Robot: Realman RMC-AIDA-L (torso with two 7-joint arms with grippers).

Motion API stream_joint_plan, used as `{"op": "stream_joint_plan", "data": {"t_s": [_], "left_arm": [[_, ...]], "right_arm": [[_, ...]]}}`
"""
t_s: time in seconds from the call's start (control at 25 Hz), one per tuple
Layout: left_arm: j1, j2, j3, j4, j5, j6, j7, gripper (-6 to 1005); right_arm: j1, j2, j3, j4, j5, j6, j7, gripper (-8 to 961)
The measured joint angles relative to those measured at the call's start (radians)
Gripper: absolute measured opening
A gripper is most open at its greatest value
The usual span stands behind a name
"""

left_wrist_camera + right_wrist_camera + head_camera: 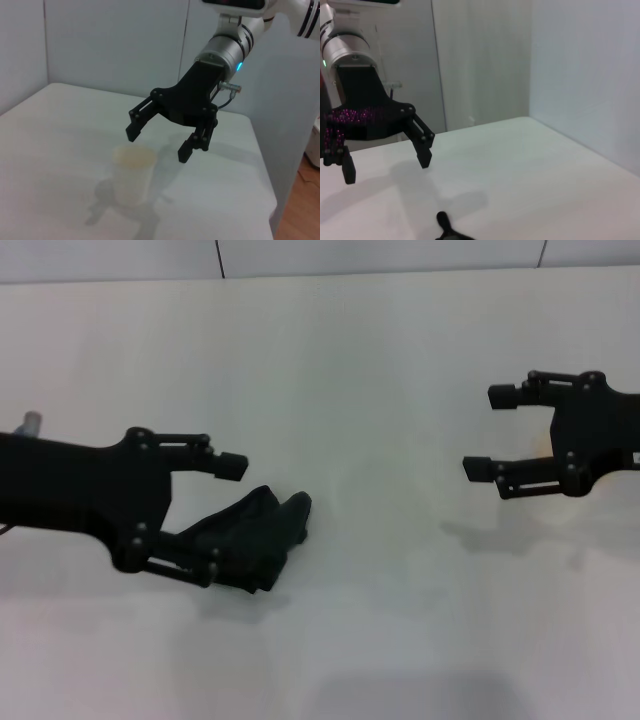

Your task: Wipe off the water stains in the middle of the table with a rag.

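Note:
The rag, a dark crumpled cloth, lies on the white table left of the middle. My left gripper is open over its left part, with the lower finger at the cloth's edge and nothing pinched. In the right wrist view the left gripper hangs above the tabletop, and a tip of the rag shows below it. My right gripper is open and empty at the right. The water stains are not visible in any view.
A white translucent cup with a faint orange tint stands on the table under the right gripper. Grey walls rise close behind the table's far edge. The table's right edge drops to a wooden floor.

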Motion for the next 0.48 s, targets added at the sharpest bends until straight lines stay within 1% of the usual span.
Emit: {"op": "stream_joint_plan", "data": {"t_s": [0.16,0.32,0.48], "left_arm": [[0.034,0.001,-0.001,0.036,-0.002,0.005,-0.001,893],[0.043,0.001,-0.001,0.036,0.009,0.003,0.005,893],[0.042,-0.006,0.000,0.032,0.035,-0.001,0.011,893]], "right_arm": [[0.012,-0.001,0.026,0.018,-0.028,-0.041,0.023,868],[0.021,-0.001,0.046,0.020,-0.081,-0.056,0.048,869],[0.038,-0.002,0.055,0.020,-0.146,-0.058,0.071,869]]}}
